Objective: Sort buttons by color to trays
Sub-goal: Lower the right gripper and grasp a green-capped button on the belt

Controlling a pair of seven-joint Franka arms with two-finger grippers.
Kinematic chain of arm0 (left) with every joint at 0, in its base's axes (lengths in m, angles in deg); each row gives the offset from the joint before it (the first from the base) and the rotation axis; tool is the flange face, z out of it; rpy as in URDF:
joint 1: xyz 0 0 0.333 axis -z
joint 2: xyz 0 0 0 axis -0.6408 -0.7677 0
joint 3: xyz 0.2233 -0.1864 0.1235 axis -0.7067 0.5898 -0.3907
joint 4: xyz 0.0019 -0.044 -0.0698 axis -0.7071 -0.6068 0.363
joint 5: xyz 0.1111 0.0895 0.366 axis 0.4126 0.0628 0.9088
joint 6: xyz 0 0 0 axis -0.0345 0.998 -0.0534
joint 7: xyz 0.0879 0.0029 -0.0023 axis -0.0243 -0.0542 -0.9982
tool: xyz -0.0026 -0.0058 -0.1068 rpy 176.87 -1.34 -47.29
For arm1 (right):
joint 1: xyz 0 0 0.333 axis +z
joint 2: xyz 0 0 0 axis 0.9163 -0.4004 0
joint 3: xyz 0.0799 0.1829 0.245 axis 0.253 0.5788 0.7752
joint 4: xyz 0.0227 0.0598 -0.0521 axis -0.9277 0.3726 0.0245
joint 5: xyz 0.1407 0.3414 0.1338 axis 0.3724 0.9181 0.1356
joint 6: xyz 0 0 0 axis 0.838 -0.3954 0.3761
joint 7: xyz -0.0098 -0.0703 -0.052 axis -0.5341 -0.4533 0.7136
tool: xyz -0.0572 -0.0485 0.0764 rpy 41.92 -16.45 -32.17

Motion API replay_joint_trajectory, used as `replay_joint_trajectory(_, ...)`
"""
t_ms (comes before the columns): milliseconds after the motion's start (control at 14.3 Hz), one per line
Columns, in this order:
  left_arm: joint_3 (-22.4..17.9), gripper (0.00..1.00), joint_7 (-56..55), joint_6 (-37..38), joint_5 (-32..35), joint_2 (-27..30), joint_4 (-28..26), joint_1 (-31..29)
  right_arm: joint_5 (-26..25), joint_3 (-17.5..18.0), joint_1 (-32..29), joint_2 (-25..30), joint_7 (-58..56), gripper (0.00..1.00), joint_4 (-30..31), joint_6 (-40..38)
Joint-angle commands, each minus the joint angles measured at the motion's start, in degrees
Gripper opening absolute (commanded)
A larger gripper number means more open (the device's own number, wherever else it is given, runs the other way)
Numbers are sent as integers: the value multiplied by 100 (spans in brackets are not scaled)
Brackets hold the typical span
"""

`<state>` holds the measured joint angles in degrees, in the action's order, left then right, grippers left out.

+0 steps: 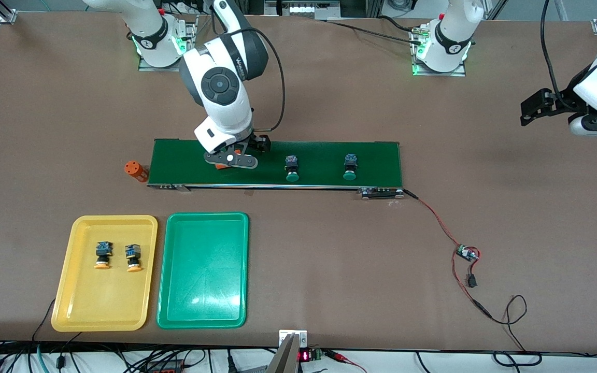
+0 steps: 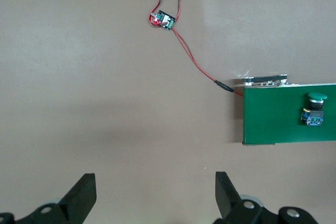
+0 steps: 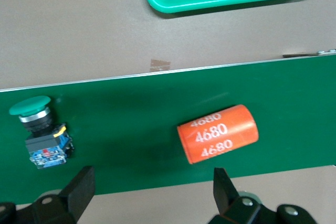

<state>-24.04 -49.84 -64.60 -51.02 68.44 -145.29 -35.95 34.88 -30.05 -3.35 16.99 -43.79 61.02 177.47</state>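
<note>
The right end effector (image 1: 233, 159), fingers spread and empty, hangs low over the conveyor belt (image 1: 319, 155) above an orange cylinder (image 3: 218, 134) printed "4680". The risk is that it closes on this cylinder instead of a button.

Two green buttons (image 1: 292, 168) (image 1: 350, 167) lie on the belt toward the left arm's end. The two yellow-orange buttons (image 1: 102, 255) (image 1: 133, 257) already sit in the yellow tray (image 1: 83, 311); the green tray (image 1: 202, 269) beside it holds nothing.

A second cylinder (image 1: 135, 170) lies just off the belt's end, and a red wire (image 1: 433, 215) trails across the surface. The left end effector (image 2: 155, 200), also spread, waits over bare surface.
</note>
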Motion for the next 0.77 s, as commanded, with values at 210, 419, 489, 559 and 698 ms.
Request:
replay_joint_trajectory(210, -15, 100, 146, 128, 84, 41, 30, 76, 132, -3, 85, -155, 82, 100, -264, 40)
replay_joint_trajectory(419, -15, 100, 146, 120, 22, 41, 65, 67, 361, 14, 172, -408, 64, 100, -536, 40)
replay_joint_trajectory(489, -15, 100, 146, 119, 13, 41, 65, 67, 361, 23, 173, -549, 64, 100, -641, 40)
replay_joint_trajectory(559, -15, 100, 146, 119, 5, 41, 65, 67, 370, 23, 173, -637, 73, 100, -695, 49)
replay_joint_trajectory(698, -24, 100, 146, 102, 5, 32, 65, 58, 475, 32, 173, -787, 64, 100, -774, 58)
